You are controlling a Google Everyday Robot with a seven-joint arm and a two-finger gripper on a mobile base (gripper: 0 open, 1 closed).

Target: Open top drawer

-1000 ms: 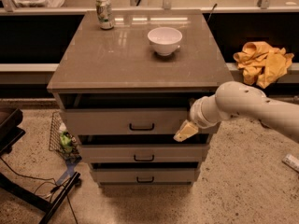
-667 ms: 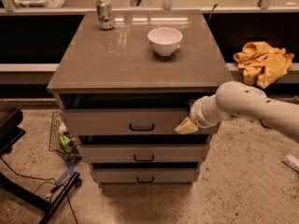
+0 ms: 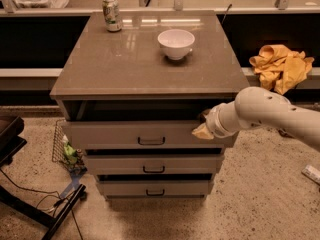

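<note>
Top drawer (image 3: 110, 134) a little way out, gripper (image 3: 202, 131) at its right end.
Above the two narrower drawers (image 3: 152, 164), its front stands slightly proud of the cabinet (image 3: 140, 69), dark gap behind; we judge most of the pull is left to do. The gripper lies against the front's upper right edge, apart from the handle (image 3: 151, 141); it has just shut.

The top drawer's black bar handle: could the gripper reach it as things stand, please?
Probably yes: the gripper is at the right end of the top drawer, and the front between it and the bar handle looks bare.
</note>
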